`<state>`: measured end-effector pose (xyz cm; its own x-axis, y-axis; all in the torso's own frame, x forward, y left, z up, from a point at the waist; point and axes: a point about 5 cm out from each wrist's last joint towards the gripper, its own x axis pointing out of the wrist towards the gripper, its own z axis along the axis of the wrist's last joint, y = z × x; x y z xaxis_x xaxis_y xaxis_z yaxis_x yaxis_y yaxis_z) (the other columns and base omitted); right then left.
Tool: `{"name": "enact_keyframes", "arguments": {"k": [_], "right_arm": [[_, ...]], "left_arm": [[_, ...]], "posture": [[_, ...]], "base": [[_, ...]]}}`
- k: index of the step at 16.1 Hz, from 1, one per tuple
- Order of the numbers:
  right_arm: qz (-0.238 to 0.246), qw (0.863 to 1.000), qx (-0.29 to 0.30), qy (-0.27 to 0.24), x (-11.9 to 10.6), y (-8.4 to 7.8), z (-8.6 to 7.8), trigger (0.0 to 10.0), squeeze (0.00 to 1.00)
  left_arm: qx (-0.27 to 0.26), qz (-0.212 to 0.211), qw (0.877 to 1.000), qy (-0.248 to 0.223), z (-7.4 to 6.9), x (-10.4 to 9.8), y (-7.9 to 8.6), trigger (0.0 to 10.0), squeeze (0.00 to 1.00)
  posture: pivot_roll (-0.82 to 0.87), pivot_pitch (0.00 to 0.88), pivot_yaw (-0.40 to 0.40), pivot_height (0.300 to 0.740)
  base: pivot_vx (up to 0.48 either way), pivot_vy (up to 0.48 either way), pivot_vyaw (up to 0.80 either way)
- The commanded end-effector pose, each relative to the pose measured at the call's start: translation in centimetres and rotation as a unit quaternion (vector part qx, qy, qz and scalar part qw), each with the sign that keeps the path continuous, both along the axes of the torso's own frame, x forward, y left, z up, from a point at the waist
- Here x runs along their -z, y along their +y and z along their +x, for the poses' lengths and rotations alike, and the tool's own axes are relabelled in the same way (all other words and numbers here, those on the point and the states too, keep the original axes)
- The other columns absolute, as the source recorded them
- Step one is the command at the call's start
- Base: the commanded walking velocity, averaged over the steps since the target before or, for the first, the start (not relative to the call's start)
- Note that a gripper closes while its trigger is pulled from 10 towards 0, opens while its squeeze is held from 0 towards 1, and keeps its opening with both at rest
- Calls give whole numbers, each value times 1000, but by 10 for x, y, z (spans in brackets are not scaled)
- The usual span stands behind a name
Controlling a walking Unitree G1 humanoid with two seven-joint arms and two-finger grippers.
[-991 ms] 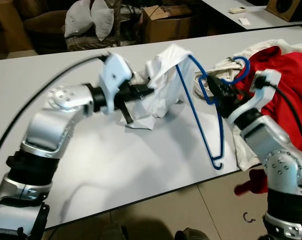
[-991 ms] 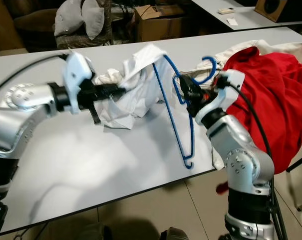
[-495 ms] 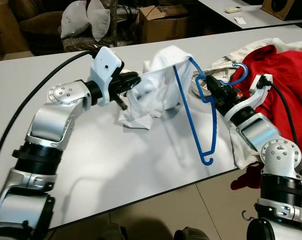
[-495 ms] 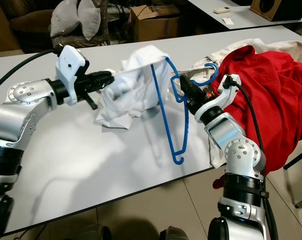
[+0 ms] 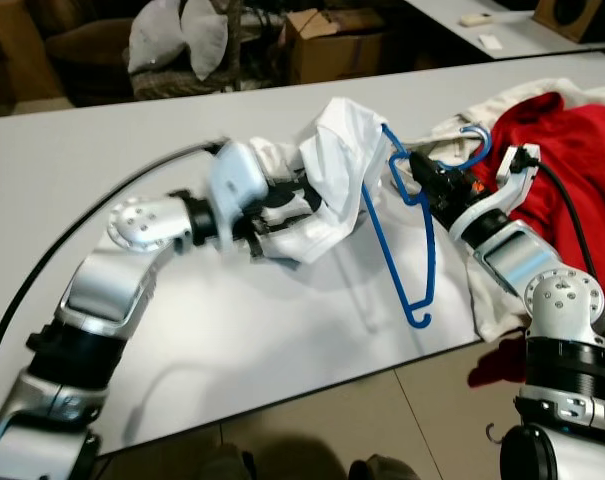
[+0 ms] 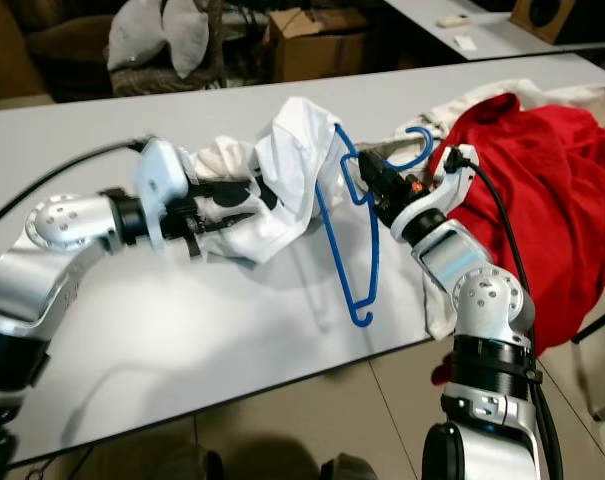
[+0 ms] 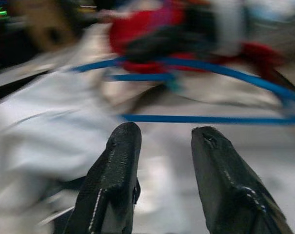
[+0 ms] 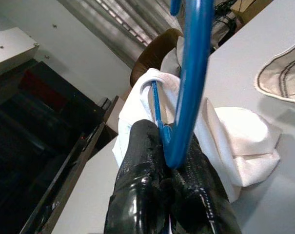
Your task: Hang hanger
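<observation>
Two arms reach over the white tabletop [image 5: 232, 330] in the head views. Right gripper [image 5: 419, 172] holds the blue wire hanger [image 5: 407, 240] on its side near its hook, lower corner just above the tabletop. White cloth garment [image 5: 327, 185] is draped on the hanger's left shoulder; left gripper [image 5: 300, 203] sits against it. Red fabric [image 5: 572, 170] lies at right.

Left wrist view: fingers [image 7: 113, 185] parted, nothing between them, hanger wire beyond.

Right wrist view: fingers [image 8: 142, 180] closed on the hanger.
</observation>
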<state>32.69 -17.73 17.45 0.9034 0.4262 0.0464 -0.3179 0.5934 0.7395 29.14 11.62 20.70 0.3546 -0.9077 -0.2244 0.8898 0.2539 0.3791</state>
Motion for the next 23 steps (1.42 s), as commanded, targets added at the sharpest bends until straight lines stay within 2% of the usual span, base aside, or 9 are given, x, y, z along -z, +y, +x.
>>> {"name": "enact_keyframes", "arguments": {"k": [1, 4, 6, 10, 13, 16, 17, 20, 23], "right_arm": [[2, 1000, -1, -6, -5, -3, 2, 10000, 0], [8, 1000, -2, -6, -6, -4, 2, 10000, 0], [10, 1000, -2, -7, -7, -3, 2, 10000, 0], [15, 1000, 2, -8, -7, -4, 0, 10000, 0], [17, 1000, 3, -9, -7, -3, 0, 10000, 0], [19, 1000, 3, -12, -7, -3, -1, 10000, 0], [18, 1000, 4, -12, -7, -4, -1, 10000, 0], [19, 1000, 5, -14, -8, -5, -1, 10000, 0], [20, 1000, 2, -14, -8, -2, -1, 10000, 0]], "left_arm": [[30, 29, 999, 10, -7, 8, -6, 10000, 0], [37, 123, 992, 6, -7, 47, -13, 10000, 0], [-44, 167, 984, -37, 9, 72, -11, 10000, 0], [-117, 184, 975, -44, 16, 101, -8, 10000, 0], [-165, 181, 963, -110, 27, 103, -6, 10000, 0], [-178, 128, 961, -167, 27, 97, -7, 10000, 0], [-140, 72, 974, -161, 16, 94, -7, 10000, 1000], [-100, 31, 969, -222, -2, 93, 2, 10000, 1000], [-131, 103, 954, -249, 8, 109, 5, 10000, 918]], "posture": [[-106, 0, -18, 740], [-107, 0, -19, 740], [-114, 0, -15, 740], [-117, 0, -11, 740], [-119, 0, -9, 740], [-124, 0, -4, 740], [-126, 0, -1, 740], [-128, 0, 1, 740], [-121, 0, -5, 740]], "base": [[0, 0, 0], [0, 0, 0], [0, 0, 0], [0, 0, 0], [0, 0, 0], [0, 0, 0], [0, 0, 0], [0, 0, 0], [0, 0, 0]]}}
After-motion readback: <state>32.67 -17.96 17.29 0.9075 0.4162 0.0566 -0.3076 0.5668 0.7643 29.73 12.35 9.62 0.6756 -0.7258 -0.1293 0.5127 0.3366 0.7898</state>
